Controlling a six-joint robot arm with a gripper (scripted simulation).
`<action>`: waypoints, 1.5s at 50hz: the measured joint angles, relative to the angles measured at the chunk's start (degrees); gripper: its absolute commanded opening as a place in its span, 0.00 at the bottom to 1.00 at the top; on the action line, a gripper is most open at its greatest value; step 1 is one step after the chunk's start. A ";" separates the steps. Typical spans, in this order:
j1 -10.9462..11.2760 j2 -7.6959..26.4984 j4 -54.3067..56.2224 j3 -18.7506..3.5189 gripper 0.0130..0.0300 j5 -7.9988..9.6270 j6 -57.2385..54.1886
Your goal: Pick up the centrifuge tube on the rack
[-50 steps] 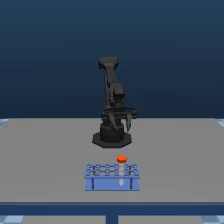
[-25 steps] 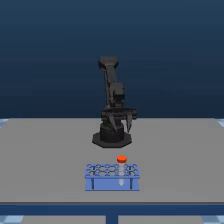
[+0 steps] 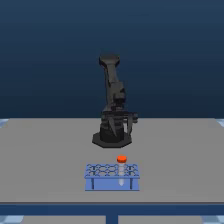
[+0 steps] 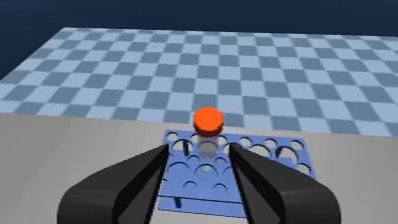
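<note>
Grey tabletop fills the lower half of the exterior view, flat and bare apart from the arm and the rack; behind it the room is a plain dark blue backdrop; the table's front edge runs across the bottom of the frame, with a dark blue strip below it. In the wrist view a blue checkered floor spreads beyond the table's far edge, under a dark blue band at the top of the frame.

Black robot arm stands upright at the middle of the frame on a round base; its gripper hangs low beside the base, behind the rack and apart from it. The light-blue rack sits in the lower centre, near the table's front edge; the tube stands upright in a hole at the rack's front row, toward the exterior view's right, its orange-red cap above the top plate.

In the wrist view the two dark fingers are spread apart and grip nothing; the tube shows between them, farther off; wide bare table lies on both sides of the rack.
</note>
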 measured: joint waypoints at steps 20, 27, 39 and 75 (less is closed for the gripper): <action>0.23 10.88 16.76 -7.96 1.00 -0.27 -14.75; 0.26 13.69 22.91 -10.42 1.00 -0.07 -20.46; 0.28 16.78 32.08 -13.43 1.00 0.26 -29.25; 0.29 20.82 44.79 -17.39 1.00 0.66 -42.13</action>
